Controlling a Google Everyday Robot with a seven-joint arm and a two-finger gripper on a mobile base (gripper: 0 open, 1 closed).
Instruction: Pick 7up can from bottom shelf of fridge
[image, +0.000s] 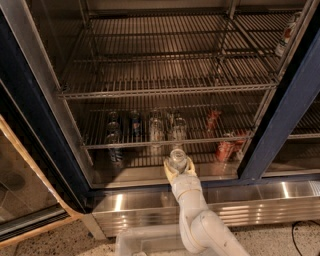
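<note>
The fridge (35, 125) stands open with its dark blue frame and wire racks. My gripper (178, 167) is at the front edge of the bottom shelf (145, 161), near the middle. It is shut on the 7up can (177, 159), a pale silvery can whose shiny round top faces the camera. The pale yellowish fingers (168, 170) sit on either side of the can. The white arm (192, 215) rises from the lower middle of the view.
Two pale cans (156, 130) and dark blue cans (134, 125) stand farther back on the bottom shelf. Red-orange cans (225, 149) stand at the right, and a blue can (115, 154) at the left. The steel base panel (250, 202) runs below. The blue door post (280, 125) is at the right.
</note>
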